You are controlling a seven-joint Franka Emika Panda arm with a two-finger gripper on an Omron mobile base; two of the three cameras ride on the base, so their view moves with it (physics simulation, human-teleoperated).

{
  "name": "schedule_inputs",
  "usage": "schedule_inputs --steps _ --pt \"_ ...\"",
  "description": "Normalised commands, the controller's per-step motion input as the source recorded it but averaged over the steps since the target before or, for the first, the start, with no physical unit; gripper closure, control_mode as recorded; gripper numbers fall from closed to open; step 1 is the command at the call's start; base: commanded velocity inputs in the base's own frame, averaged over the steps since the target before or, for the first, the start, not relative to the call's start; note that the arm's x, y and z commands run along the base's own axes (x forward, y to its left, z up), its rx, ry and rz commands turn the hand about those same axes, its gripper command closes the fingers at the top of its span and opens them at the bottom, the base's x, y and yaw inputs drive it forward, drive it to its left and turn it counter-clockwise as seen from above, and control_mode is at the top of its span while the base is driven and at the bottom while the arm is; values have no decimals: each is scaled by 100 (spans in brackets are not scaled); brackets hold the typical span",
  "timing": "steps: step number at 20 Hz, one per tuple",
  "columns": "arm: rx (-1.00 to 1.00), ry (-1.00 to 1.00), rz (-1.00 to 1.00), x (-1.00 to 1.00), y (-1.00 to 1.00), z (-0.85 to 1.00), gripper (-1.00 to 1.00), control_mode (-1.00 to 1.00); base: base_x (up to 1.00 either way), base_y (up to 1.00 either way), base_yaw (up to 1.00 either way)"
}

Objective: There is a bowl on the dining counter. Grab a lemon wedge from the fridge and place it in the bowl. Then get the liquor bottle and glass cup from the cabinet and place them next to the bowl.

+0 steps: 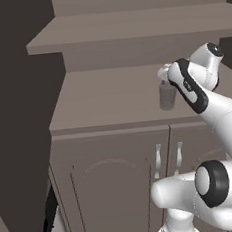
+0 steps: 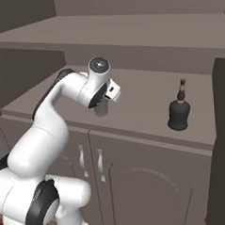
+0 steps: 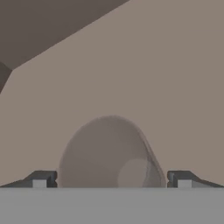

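While claw (image 3: pixel 112 179) gapes wide, released, translucent grey glass cup (image 3: pixel 109 151) sits upright directly between fingertips (image 3: pixel 40 178) on taupe cabinet shelf (image 2: pixel 142 98); dark round-bodied liquor bottle (image 2: pixel 178 111) well apart.

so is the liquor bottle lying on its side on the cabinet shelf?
No, the liquor bottle stands upright on the cabinet shelf, neck pointing up, in the right base view.

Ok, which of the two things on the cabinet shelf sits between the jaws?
The glass cup, clear and straddled by the open jaws; the dark liquor bottle stands apart.
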Motion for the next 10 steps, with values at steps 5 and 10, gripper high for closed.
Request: schedule_inputs --steps 5,10 --pt "3 0 0 0 0 -30 -100 -100 0 0 0" --pt "4 0 0 5 0 -10 -100 -100 0 0 0"
